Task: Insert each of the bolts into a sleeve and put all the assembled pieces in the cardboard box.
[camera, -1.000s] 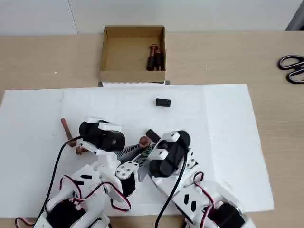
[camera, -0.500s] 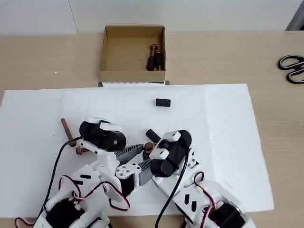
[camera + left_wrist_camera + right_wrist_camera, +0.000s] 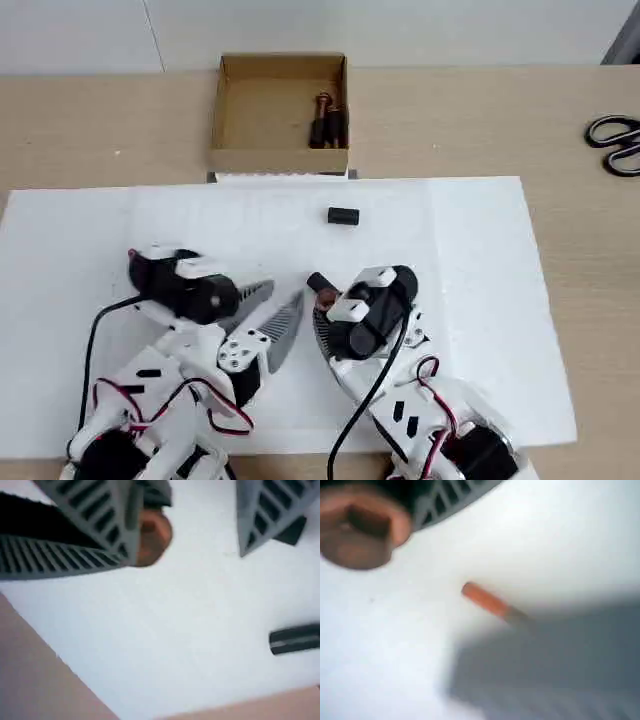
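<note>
A copper bolt [image 3: 326,297], tight against a black sleeve [image 3: 318,282], is pinched by the right gripper [image 3: 322,300] over the white sheet [image 3: 480,260]. At its 9 o'clock, the left gripper [image 3: 287,291] is held with fingers spread. At 12 o'clock a loose sleeve [image 3: 343,215] is seen. Beyond it sits the cardboard box [image 3: 232,110], with assembled pieces [image 3: 327,120] lodged by its 3 o'clock wall.

The right hand [image 3: 322,303] pinches a black sleeve [image 3: 319,283] with a copper bolt [image 3: 360,530] seated in it, its round head showing. A second black sleeve [image 3: 343,215] lies loose on its side well ahead of that hand, and beyond it the open cardboard box [image 3: 250,120] holds dark assembled pieces [image 3: 326,122]. A bare copper bolt [image 3: 487,601] lies flat out past the left hand [image 3: 286,292], on the side away from the right.
</note>
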`<action>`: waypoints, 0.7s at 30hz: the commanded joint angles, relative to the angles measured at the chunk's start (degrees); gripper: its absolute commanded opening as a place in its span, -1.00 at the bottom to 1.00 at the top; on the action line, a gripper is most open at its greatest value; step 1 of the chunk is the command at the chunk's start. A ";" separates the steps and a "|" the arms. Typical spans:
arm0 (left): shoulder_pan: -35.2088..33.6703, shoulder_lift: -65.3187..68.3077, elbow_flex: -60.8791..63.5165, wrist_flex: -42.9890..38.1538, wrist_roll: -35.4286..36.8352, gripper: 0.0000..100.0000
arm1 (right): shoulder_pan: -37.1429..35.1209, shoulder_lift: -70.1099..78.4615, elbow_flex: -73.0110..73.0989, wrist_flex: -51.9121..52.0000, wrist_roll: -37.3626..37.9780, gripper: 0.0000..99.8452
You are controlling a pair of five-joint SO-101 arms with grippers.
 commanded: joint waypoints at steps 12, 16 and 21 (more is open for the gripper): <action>-30.42 -0.26 5.67 -0.35 -0.70 -0.99 | 7.78 0.04 -2.20 -1.01 -8.88 -1.00; -33.41 -0.26 15.60 -2.46 -0.79 -0.99 | 8.48 0.31 -3.08 -1.54 -9.67 -1.00; -34.64 -0.26 22.55 -9.93 -5.63 -0.99 | 15.25 9.10 -10.02 -5.05 -9.93 -1.00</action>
